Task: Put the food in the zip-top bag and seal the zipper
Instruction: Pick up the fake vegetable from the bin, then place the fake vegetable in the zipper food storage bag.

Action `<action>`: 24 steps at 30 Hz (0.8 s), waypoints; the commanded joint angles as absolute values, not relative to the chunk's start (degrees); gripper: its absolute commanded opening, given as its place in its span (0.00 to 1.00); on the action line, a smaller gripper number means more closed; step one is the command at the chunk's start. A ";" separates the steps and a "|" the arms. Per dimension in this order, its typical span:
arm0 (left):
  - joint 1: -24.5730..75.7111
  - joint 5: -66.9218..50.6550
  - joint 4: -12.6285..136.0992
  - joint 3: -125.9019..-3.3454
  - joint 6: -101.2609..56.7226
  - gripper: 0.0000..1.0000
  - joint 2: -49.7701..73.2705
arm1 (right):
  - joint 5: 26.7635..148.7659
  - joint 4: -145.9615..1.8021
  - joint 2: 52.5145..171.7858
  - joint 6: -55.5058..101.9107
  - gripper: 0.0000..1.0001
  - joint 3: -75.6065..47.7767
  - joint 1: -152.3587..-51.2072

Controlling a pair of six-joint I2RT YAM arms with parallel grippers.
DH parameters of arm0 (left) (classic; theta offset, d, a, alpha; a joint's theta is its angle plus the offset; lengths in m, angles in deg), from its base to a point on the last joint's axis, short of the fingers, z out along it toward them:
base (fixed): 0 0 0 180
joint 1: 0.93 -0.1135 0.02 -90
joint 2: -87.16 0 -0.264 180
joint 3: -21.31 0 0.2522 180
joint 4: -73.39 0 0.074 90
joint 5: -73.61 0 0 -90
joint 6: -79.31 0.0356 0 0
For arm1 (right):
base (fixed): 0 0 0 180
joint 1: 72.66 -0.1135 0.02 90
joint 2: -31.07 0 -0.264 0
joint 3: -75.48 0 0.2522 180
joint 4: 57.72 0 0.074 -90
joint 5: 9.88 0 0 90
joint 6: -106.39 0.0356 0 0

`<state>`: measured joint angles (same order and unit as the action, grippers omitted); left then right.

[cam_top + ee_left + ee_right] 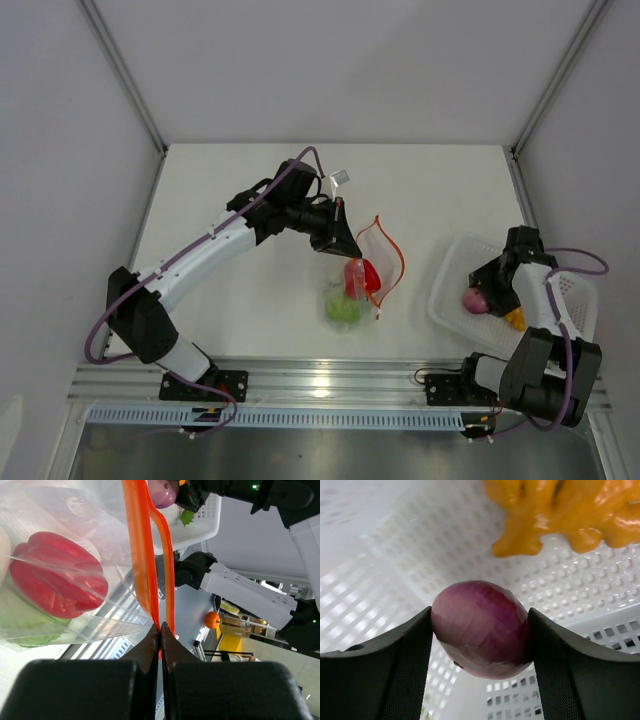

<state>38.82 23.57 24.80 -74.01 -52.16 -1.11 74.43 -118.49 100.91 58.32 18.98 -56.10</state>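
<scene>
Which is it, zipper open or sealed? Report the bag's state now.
Open. The zipper spreads as a wide red-orange loop; its two strips meet where the left gripper pinches them.

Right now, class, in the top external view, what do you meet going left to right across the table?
Green round toy fruit → red toy pepper → left rim of white perforated plastic basket → purple-pink toy onion → orange-yellow lumpy toy.
</scene>
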 commanded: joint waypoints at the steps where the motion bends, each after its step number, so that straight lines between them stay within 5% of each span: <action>1: 39.23 25.79 26.41 -74.46 -51.47 0.01 -0.91 | 76.07 -120.17 96.47 54.98 0.00 13.66 -57.71; 9: 39.15 25.97 27.29 -73.84 -51.73 0.01 -0.82 | 84.68 -124.65 90.76 52.25 0.00 3.82 -63.50; 24: 39.23 25.53 28.17 -73.49 -52.70 0.01 -0.65 | 73.72 -130.11 94.87 57.96 0.03 -18.78 -104.45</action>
<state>38.82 24.36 26.00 -73.77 -52.25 -1.11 79.46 -127.19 91.71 55.76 -16.56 -99.38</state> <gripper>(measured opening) 0.005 0.722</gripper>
